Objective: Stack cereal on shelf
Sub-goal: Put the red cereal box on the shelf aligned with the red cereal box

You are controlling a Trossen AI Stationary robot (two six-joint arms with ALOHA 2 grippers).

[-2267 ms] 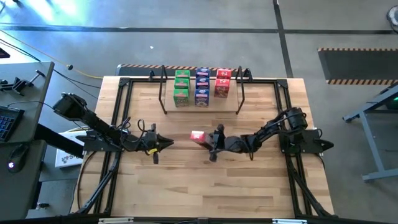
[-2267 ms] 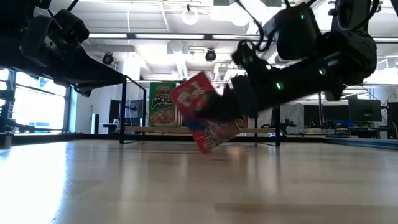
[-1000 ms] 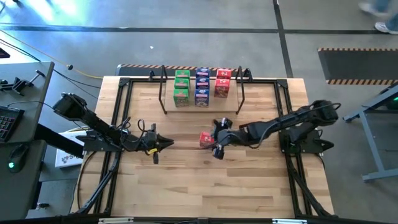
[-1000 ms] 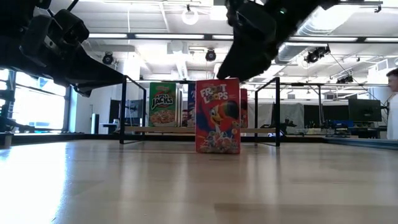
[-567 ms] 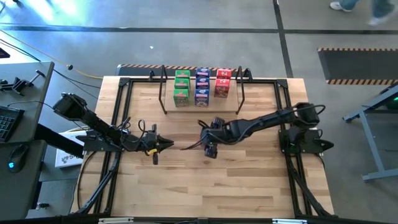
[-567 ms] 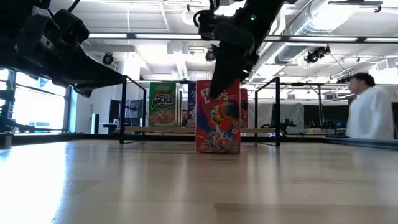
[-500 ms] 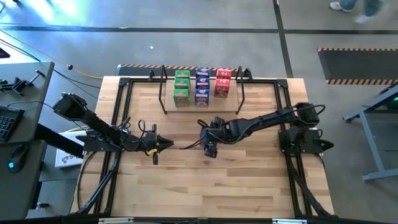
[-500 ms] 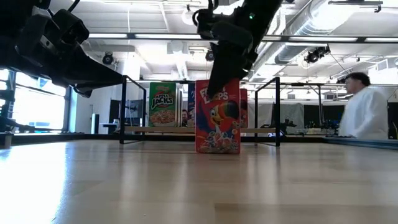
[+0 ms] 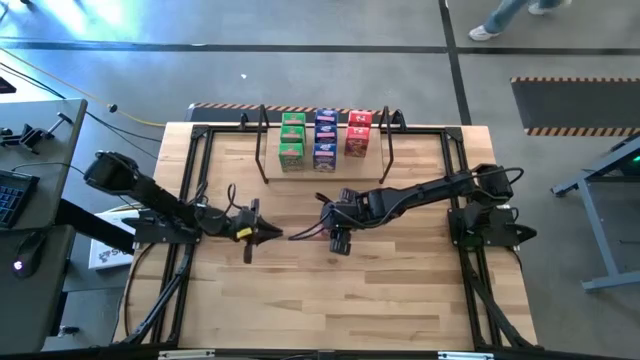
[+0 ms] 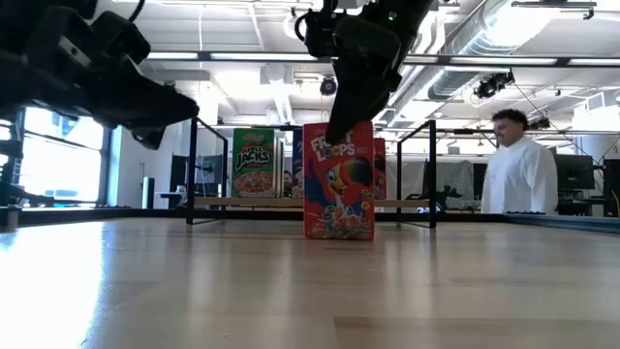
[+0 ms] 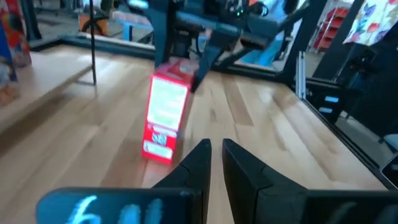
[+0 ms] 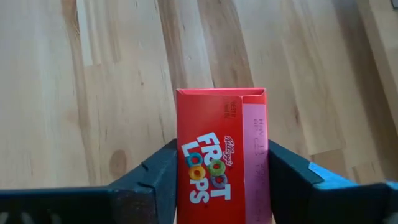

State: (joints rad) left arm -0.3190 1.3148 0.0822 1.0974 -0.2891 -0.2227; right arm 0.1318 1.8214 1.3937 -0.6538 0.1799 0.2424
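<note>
Right tool [image 12: 217, 168] gripping upright red cereal box [image 12: 222, 155] from above, fingers [image 12: 155, 174] flanking it

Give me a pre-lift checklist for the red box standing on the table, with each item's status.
1. Red cardboard Froot Loops box upright on the light-wood tabletop: ok.
2. Right claw straddles the box, a finger on either side: ok.
3. Fingers firmly clamped on the box: cannot tell.
4. Left claw shut and apart from the box: ok.
5. Free spot on the light-wood shelf with black hoop frames under the shorter red stack: ok.
6. Person in white beyond the table: ok.
</note>
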